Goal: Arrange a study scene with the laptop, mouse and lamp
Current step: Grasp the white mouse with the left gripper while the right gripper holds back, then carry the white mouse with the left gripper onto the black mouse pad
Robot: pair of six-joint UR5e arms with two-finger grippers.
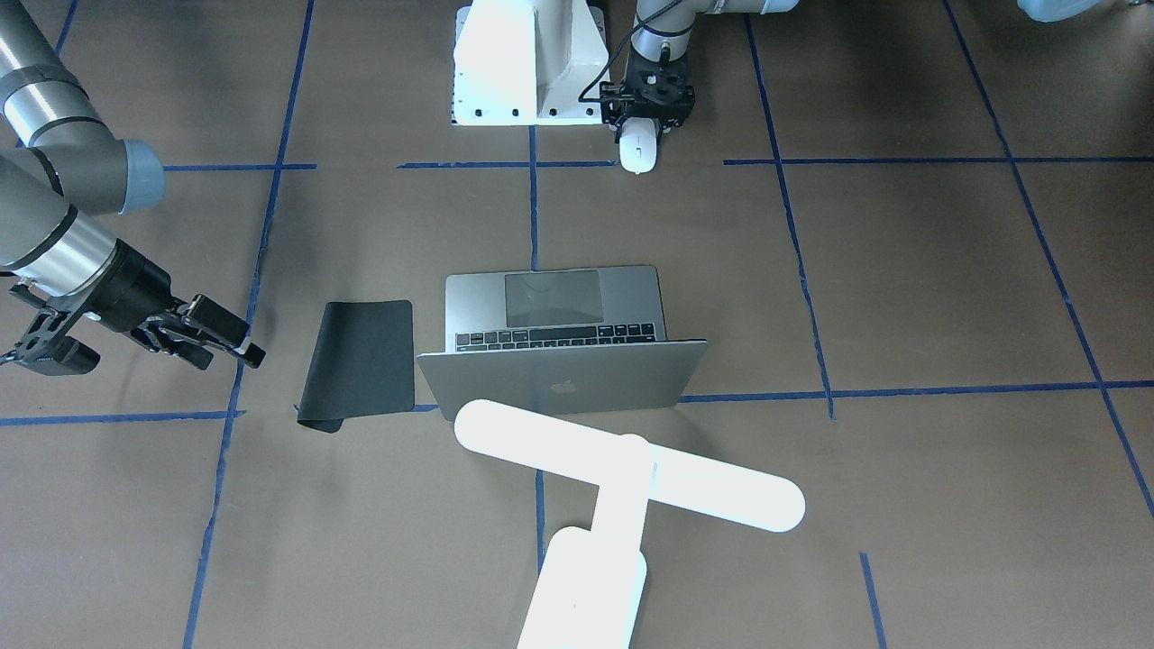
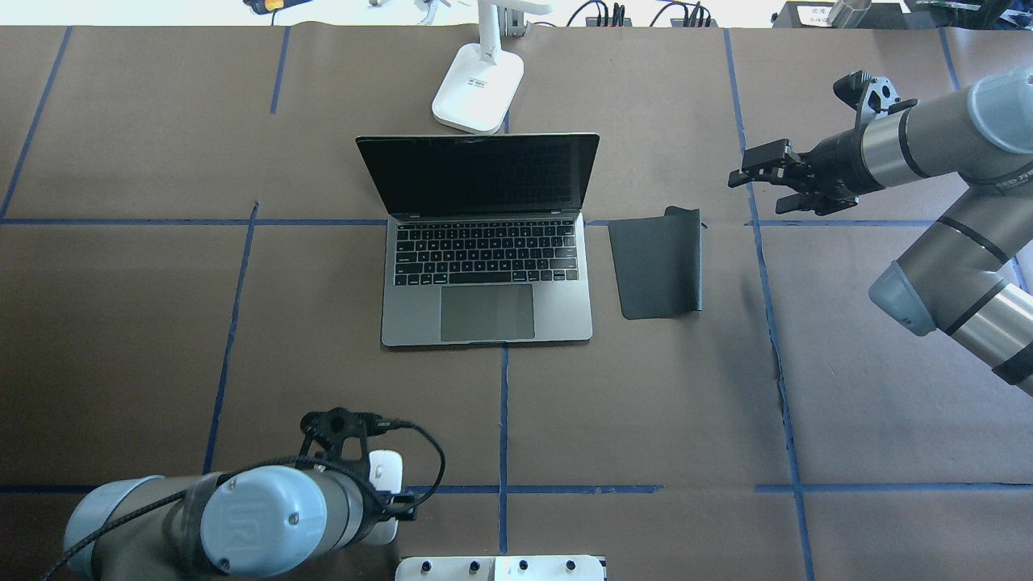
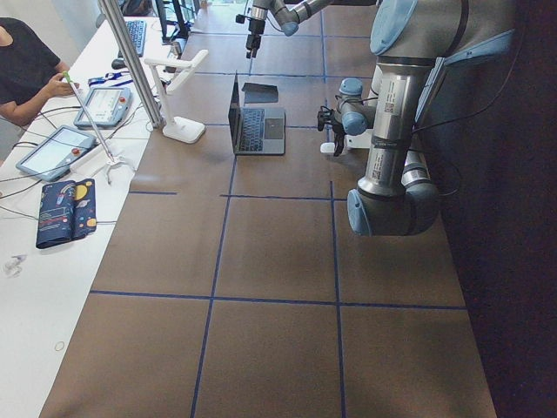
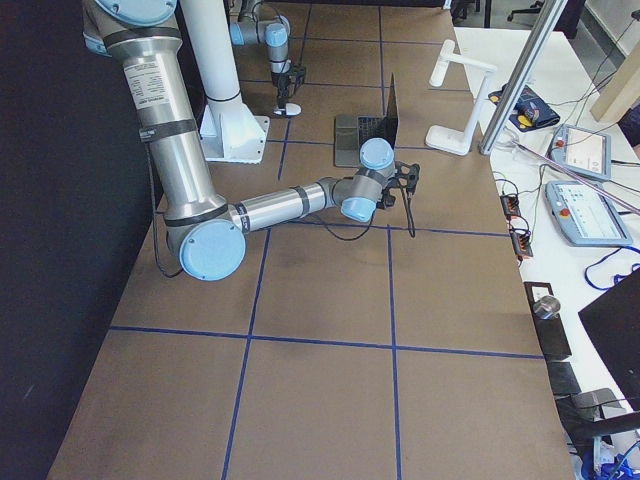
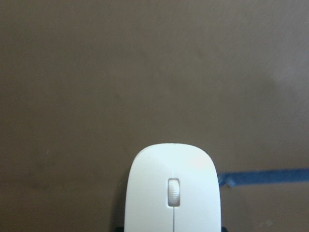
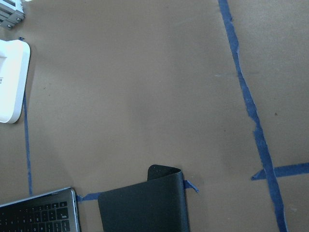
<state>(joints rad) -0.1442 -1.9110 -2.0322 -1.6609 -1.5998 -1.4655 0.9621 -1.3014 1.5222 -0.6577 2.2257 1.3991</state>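
The laptop (image 1: 559, 379) stands open at the table's middle, its keyboard (image 2: 486, 252) towards the robot. The white lamp (image 1: 631, 469) stands behind its screen, base (image 2: 476, 85) on the table. The white mouse (image 1: 637, 149) lies near the robot's base, on the table's left half, held at its rear between the fingers of my left gripper (image 1: 645, 122). In the left wrist view the mouse (image 5: 172, 193) fills the bottom centre. My right gripper (image 2: 746, 169) is open and empty, hovering to the right of the mat's far end.
A black mat (image 2: 658, 262) lies right of the laptop, its right edge curled over (image 6: 164, 173). The white pedestal (image 1: 527, 63) with bolt holes stands beside the left gripper. Blue tape lines cross the brown table. Tablets and cables lie on the white side bench (image 3: 61, 148).
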